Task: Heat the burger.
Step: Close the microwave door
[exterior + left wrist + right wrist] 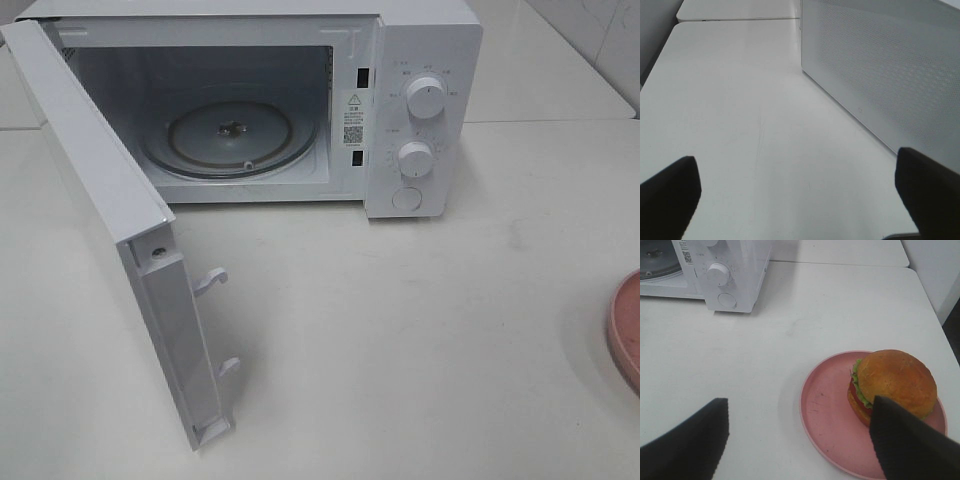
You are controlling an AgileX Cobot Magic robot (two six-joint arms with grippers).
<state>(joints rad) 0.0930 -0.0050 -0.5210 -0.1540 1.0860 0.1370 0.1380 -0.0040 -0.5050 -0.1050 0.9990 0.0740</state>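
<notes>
White laminate worktop (pixel 420 340) carries every item. On it stands a white microwave (pixel 425 40), its door (pixel 110 230) swung fully open; inside, a glass turntable (pixel 232 140) lies bare. Two round dials (pixel 427 98) and a round button (pixel 407 198) sit one below the other on the control panel.

Left tool (pixel 795 192): its dark fingers (pixel 670 192) stand wide apart with nothing between them, over bare worktop. The perforated face of the open door rises just beside one finger and runs away ahead of the tool.

Right tool (pixel 800 440): its dark fingers (pixel 690 440) are also spread apart and grip nothing. A pink plate (pixel 825 415) lies directly ahead of and below this tool, with one finger overlapping its near rim in the wrist view; contact cannot be judged. The microwave's control panel stands well beyond the plate, ahead of the tool.

Burger (pixel 897 382): it rests upright on the plate, off-centre, toward the side of the overlapping finger, golden bun uppermost with lettuce and a red layer showing at its edge. In the high view only the plate's rim shows.
</notes>
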